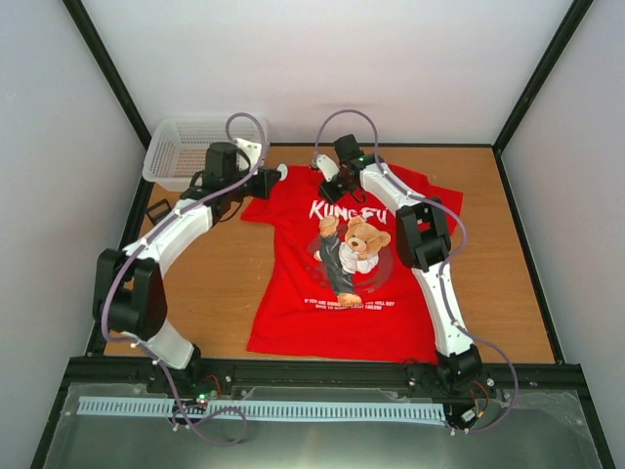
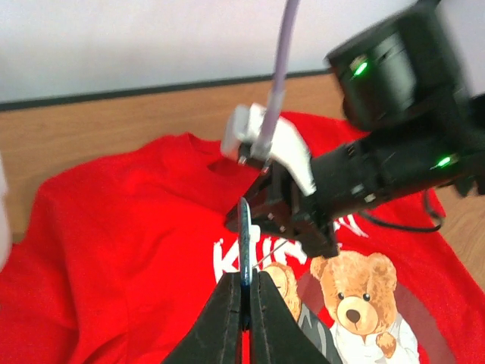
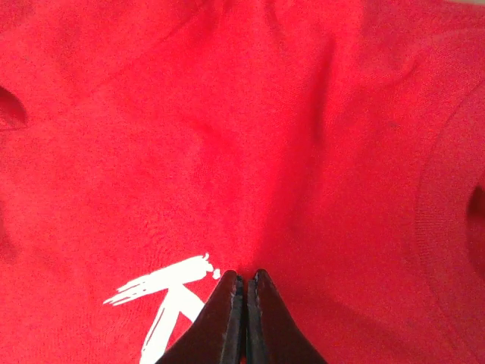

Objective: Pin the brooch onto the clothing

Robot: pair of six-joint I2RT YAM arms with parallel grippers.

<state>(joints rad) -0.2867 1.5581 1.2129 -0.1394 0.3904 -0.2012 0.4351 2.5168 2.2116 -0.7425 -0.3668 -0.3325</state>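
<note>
We see the red T-shirt lying flat on the table, print up, collar at the far end. It has white KUNGFU lettering over a kicking brown teddy, plus some soft wrinkles near the neck. The brooch is a tiny dark-blue disc, edge-on to us and upright, pinched in the left gripper up by the shirt's collar end.

Wooden table carries red T-shirt and white basket.
</note>
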